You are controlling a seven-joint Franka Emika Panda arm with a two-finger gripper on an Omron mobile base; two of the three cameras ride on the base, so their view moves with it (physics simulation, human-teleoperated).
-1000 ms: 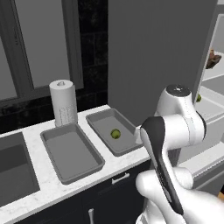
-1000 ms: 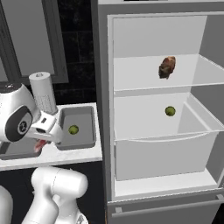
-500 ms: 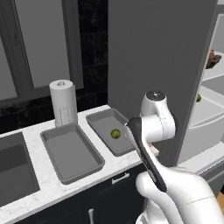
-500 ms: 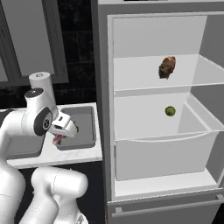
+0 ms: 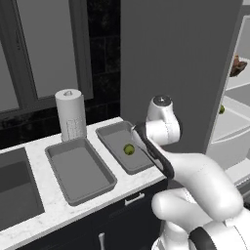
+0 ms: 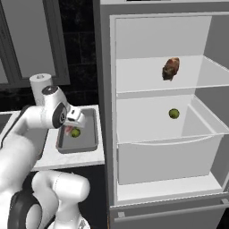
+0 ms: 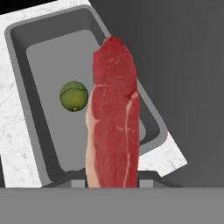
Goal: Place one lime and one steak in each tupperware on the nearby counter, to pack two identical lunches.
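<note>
The jaws (image 7: pixel 113 183) are clenched on a raw steak (image 7: pixel 114 118), whose long axis runs straight out from them, its far end pointing over the right-hand tub (image 7: pixel 41 65) on the white desk (image 7: pixel 13 118). A lime (image 7: pixel 74 96) lies in that tub, just beside the steak's far half. A second tub (image 5: pixel 80 168) sits beyond. In the open fridge (image 6: pixel 161 134), well apart from the jaws, are another steak (image 6: pixel 171 68) and another lime (image 6: pixel 173 113).

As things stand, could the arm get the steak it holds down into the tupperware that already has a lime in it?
Probably yes. The gripper, shut on the steak, hangs right over that tupperware. Its floor beside the lime is bare, and nothing sits between steak and tray.
</note>
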